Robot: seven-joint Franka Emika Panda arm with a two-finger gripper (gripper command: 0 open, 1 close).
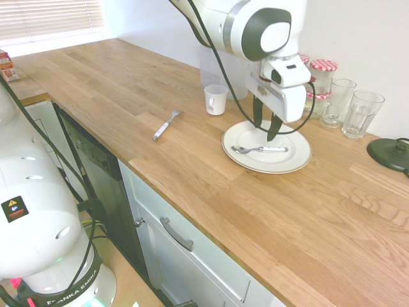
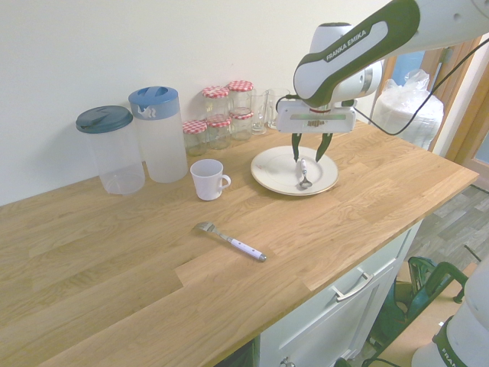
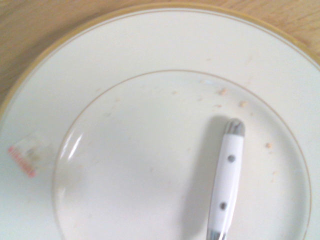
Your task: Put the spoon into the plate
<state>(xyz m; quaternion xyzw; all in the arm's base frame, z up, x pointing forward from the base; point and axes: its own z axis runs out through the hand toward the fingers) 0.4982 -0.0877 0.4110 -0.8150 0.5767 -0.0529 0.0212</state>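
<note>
One spoon (image 1: pixel 259 149) is lying inside the one plate (image 1: pixel 295 162), flat on its well, long axis running roughly across the plate; in the first exterior view its bowl is pointing toward the fork side and its white handle toward the glasses, and in the second exterior view the bowl is facing the bench's front edge. The wrist view is showing only the handle end, white with two rivets and a metal cap, resting on the plate's inner circle, with a small red mark on the plate's rim. The plate is sitting toward the back edge of the bench (image 1: pixel 192 166). The gripper (image 1: pixel 266 127) is hanging just above the spoon, pointing straight down, its two fingers standing apart and holding nothing. One fork (image 2: pixel 229 241) is lying alone nearer the front edge, well apart from the plate. One white cup (image 2: pixel 208 180) is standing between fork and back wall. Two lidded plastic jugs (image 2: pixel 157 134), five red-checked jars (image 2: pixel 218 115) and a few glasses (image 1: pixel 362 112) are lining the back edge.
</note>
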